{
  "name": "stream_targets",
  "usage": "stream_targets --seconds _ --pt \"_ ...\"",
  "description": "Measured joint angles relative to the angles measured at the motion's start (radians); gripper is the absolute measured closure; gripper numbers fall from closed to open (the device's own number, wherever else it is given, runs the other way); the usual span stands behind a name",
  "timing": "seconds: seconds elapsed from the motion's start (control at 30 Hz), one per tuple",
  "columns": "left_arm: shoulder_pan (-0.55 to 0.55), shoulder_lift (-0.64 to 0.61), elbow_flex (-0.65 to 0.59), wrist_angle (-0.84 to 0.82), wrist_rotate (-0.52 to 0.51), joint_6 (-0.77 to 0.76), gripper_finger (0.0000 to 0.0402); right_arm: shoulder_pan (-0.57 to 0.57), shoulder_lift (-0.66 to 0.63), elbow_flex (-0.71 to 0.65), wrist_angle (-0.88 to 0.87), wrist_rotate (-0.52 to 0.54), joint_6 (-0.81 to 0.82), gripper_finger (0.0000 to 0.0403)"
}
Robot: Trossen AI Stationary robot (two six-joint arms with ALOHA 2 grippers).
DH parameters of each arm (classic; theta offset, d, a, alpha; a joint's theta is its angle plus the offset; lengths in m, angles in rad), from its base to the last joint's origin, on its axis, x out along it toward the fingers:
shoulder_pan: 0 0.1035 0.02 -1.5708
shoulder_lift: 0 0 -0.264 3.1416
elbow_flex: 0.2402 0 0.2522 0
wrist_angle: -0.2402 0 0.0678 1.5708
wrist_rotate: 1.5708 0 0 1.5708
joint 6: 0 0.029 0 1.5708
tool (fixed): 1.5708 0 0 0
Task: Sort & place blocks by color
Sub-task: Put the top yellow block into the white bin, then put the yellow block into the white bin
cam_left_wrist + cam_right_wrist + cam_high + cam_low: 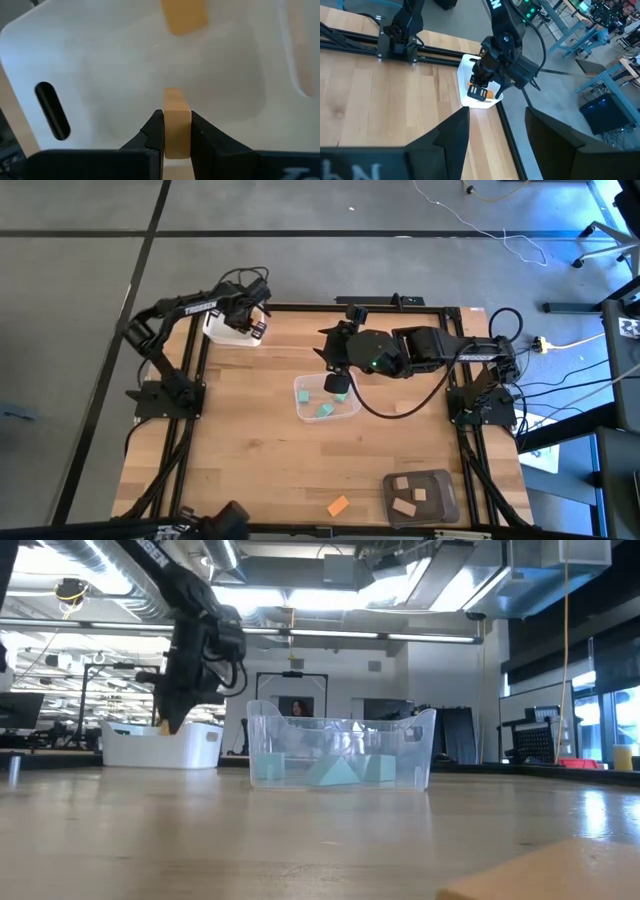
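My left gripper (pixel 176 131) is shut on an orange block (pixel 176 120) over the white tub (pixel 228 330) at the table's far left. Another orange block (pixel 184 16) lies on that tub's floor. My right gripper (pixel 495 131) is open and touches nothing. It hovers above the far edge of the clear tub (pixel 326 396), where teal blocks (pixel 340 772) rest on the bottom. Tan blocks (pixel 408 492) lie in the dark grey tub (pixel 422 496). One orange block (pixel 338 505) lies flat on the table near the front edge. My left gripper pinches the orange block (pixel 176 142) between its two fingers (pixel 155 132), which come from above and point down into the white tub. The block's free end sticks out past the fingertips. It is lifted clear of the tub floor.
The white tub (pixel 165 745) sits by the far left frame rail, the clear tub (pixel 340 750) mid-table, the dark grey tub at the near right. Bare wooden table (pixel 230 450) lies between them. Black frame rails (pixel 190 430) run along both sides.
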Motion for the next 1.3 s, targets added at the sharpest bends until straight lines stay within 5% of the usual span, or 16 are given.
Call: stream_targets --seconds 0.67,0.93,1.3 --pt "0.093 0.025 0.000 0.002 0.021 0.027 0.0355 0.000 0.000 -0.001 0.001 0.000 0.000 0.0210" --pt "0.092 0.025 0.000 0.026 0.002 0.027 0.0306 0.000 0.000 -0.001 0.001 0.000 0.000 0.0210" --pt "0.079 0.018 0.000 0.031 0.008 0.027 0.0299 0.000 0.000 -0.001 -0.006 0.000 0.000 0.0210"
